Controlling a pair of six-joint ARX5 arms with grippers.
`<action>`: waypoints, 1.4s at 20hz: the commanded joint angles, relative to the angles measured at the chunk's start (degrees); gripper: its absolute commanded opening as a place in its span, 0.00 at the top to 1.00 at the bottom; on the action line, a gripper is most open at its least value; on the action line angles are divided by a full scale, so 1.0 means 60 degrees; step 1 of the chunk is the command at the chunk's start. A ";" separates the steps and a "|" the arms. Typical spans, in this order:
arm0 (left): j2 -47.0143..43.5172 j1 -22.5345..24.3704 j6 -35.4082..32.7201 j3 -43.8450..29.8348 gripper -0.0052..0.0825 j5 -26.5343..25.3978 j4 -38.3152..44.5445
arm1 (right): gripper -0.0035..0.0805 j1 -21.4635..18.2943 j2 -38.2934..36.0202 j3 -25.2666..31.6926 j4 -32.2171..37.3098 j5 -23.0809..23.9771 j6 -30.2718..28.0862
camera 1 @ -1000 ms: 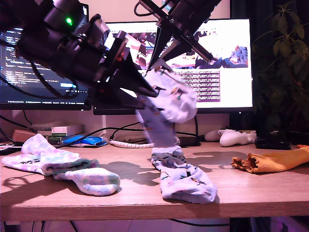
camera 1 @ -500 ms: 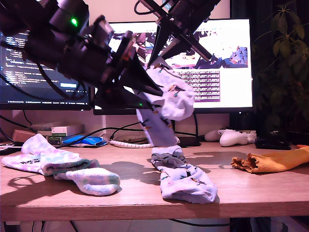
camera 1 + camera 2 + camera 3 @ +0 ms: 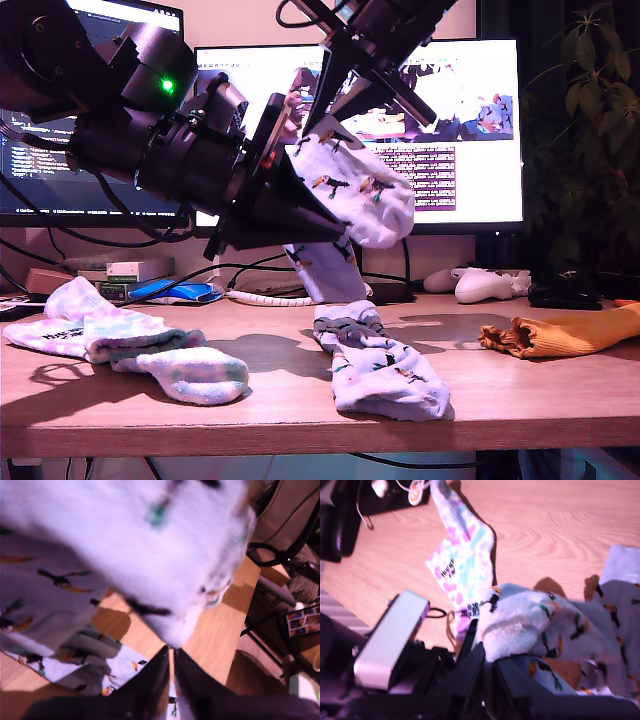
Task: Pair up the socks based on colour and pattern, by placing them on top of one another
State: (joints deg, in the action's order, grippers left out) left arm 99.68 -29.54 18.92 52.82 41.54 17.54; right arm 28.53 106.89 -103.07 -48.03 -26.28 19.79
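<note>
You can see my second gripper (image 3: 322, 122) coming down from the top of the exterior view. Its jaws are clenched on a lavender sock with small dark prints (image 3: 358, 192), which it holds in the air above the middle of the worktop (image 3: 300, 412). In the second wrist view the jaws (image 3: 487, 661) bite into the fluffy pale fabric of that sock (image 3: 530, 620). One end of the sock hangs down toward the worktop without reaching it.

My first gripper (image 3: 335, 232) reaches in from the exterior view's left and meets the lifted sock at its lower side. In the first wrist view its jaws (image 3: 171, 655) are pressed almost together, with only a narrow gap showing between them. The sock (image 3: 125, 545) fills the view just beyond their tips, and you cannot tell whether any fabric is pinched.

Directly below lies the matching lavender sock (image 3: 385, 372), flat near the front edge. Two pastel-blotched white socks (image 3: 95, 325) lie overlapping at the exterior view's left. A mustard-orange ribbed sock (image 3: 570, 333) lies at its right, well apart from the others. A white game controller (image 3: 485, 285) sits farther back, in front of the monitors (image 3: 470, 120).
</note>
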 commanded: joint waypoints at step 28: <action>-0.0047 0.0353 0.2127 0.0608 0.97 0.2000 0.2237 | 0.97 -0.0867 0.0047 -0.0153 0.0361 0.0331 -0.0521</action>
State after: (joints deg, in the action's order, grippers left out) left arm 99.68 -27.22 31.18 55.07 53.45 30.15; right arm 23.03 106.89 -103.07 -46.65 -24.47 17.56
